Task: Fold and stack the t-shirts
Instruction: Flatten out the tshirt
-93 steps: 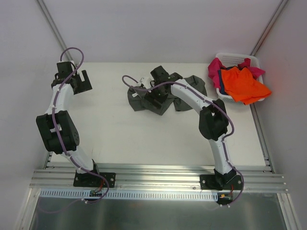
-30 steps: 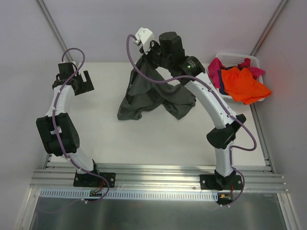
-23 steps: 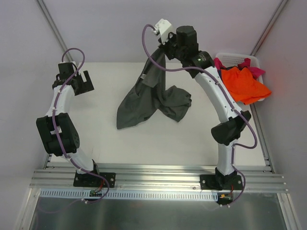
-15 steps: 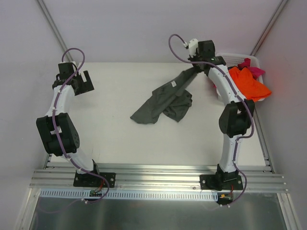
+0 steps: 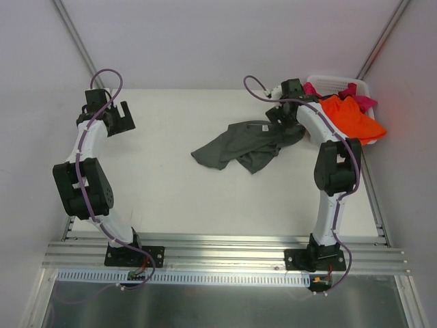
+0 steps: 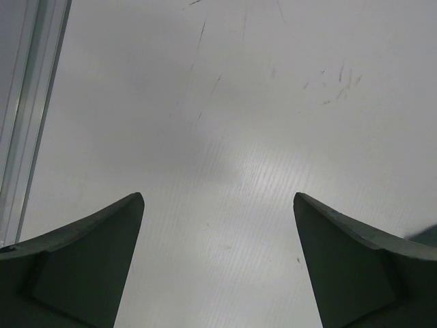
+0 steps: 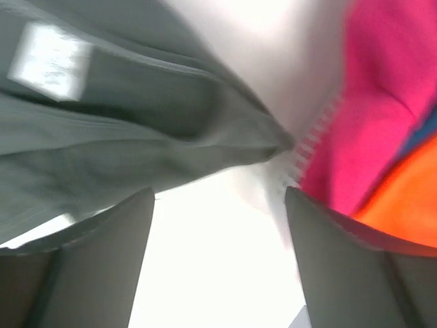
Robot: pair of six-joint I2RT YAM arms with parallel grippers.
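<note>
A dark grey-olive t-shirt lies crumpled and partly spread on the table, right of centre. My right gripper sits low at its far right edge, next to the basket. In the right wrist view my right gripper is open and empty, with the grey-olive cloth just beyond the fingertips. The orange t-shirt and the magenta t-shirt lie in the basket. A blue sliver shows between them. My left gripper is open and empty at the far left, over bare table.
The white laundry basket stands at the back right corner, its ribbed rim close to my right fingers. White walls close in the table at the back and sides. A metal rail runs along the left edge.
My right gripper swung the grey-olive shirt from high in the air down towards the back right and let it go. The shirt now lies on the table. The left arm has barely moved.
</note>
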